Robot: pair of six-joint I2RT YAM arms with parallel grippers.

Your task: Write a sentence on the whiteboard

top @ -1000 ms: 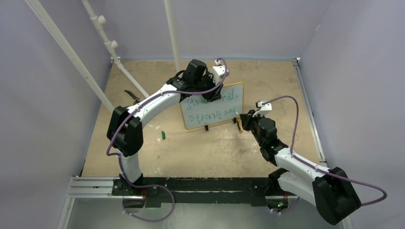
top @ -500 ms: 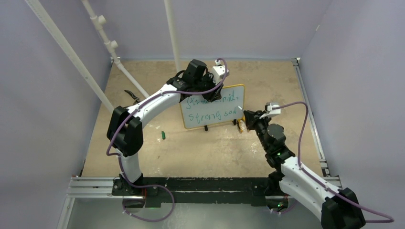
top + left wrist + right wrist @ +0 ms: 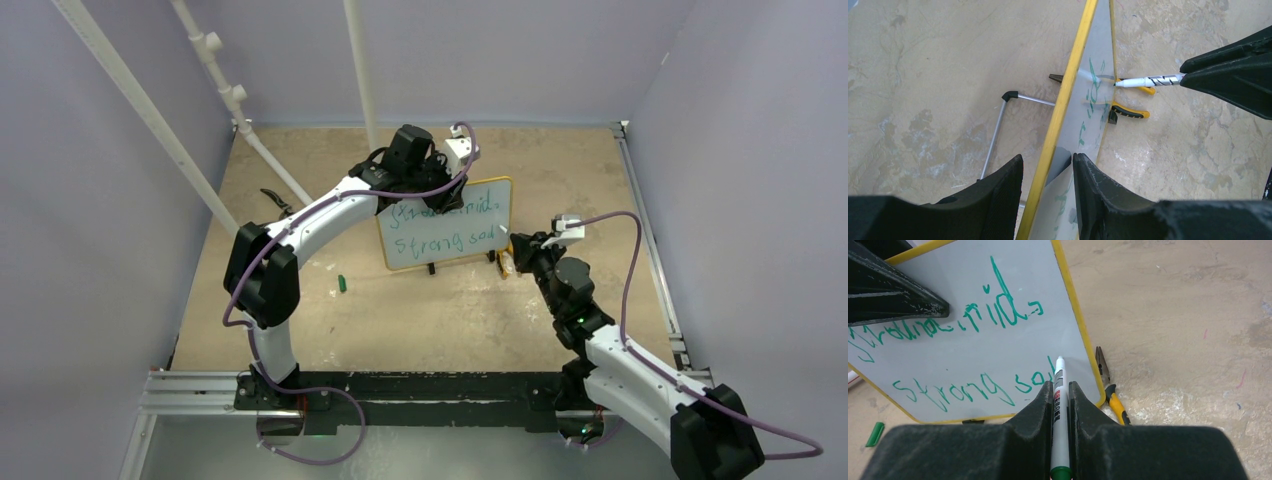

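The whiteboard (image 3: 445,222) with its yellow frame stands upright mid-table. The sentence (image 3: 440,226) is green scrawl in two lines, clear in the right wrist view (image 3: 948,325); the lower line reads "strong sod". My left gripper (image 3: 440,172) straddles the board's top edge (image 3: 1047,157) and is shut on it. My right gripper (image 3: 522,246) is shut on a white marker (image 3: 1059,390). The marker's tip is at the board's lower right, at the end of the lower line. The marker (image 3: 1148,81) also shows in the left wrist view, touching the board's face.
Yellow-handled pliers (image 3: 505,262) lie on the table just beside the board's lower right corner. A green marker cap (image 3: 341,283) lies left of the board. White pipes (image 3: 230,95) slant across the back left. Purple walls close in on three sides.
My right arm swung its elbow to the right, and the marker tip moved up a little at the end of the lower line. The left gripper and the board stayed still.
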